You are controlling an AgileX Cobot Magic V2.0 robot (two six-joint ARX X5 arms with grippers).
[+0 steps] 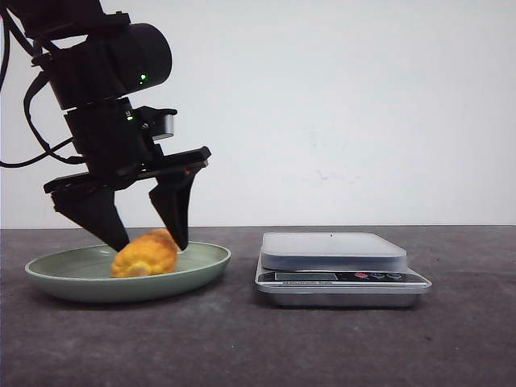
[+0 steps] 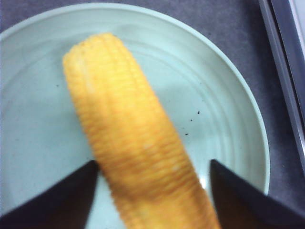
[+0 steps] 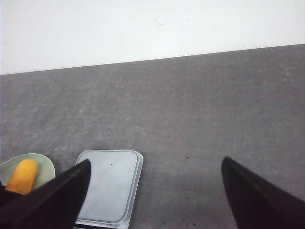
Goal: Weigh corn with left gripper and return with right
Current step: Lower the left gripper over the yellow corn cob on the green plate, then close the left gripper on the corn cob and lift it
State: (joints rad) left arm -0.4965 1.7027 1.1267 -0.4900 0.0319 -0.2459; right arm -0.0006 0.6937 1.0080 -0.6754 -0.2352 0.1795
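Note:
The orange-yellow corn (image 1: 145, 254) lies on its side in a pale green plate (image 1: 56, 276) at the left of the table. My left gripper (image 1: 149, 240) is lowered over it, open, with one finger on each side of the cob. In the left wrist view the corn (image 2: 133, 143) runs between the fingers; one fingertip (image 2: 88, 171) touches it and the other stands a little apart. The silver kitchen scale (image 1: 334, 251) stands to the right of the plate, with nothing on it. My right gripper (image 3: 156, 160) is open and empty, high above the table by the scale (image 3: 109, 188).
The dark grey table meets a white wall behind. The scale's edge (image 2: 286, 71) lies close beside the plate (image 2: 228, 90). The right wrist view shows the plate (image 3: 44, 164) with the corn (image 3: 23, 175) beside the scale.

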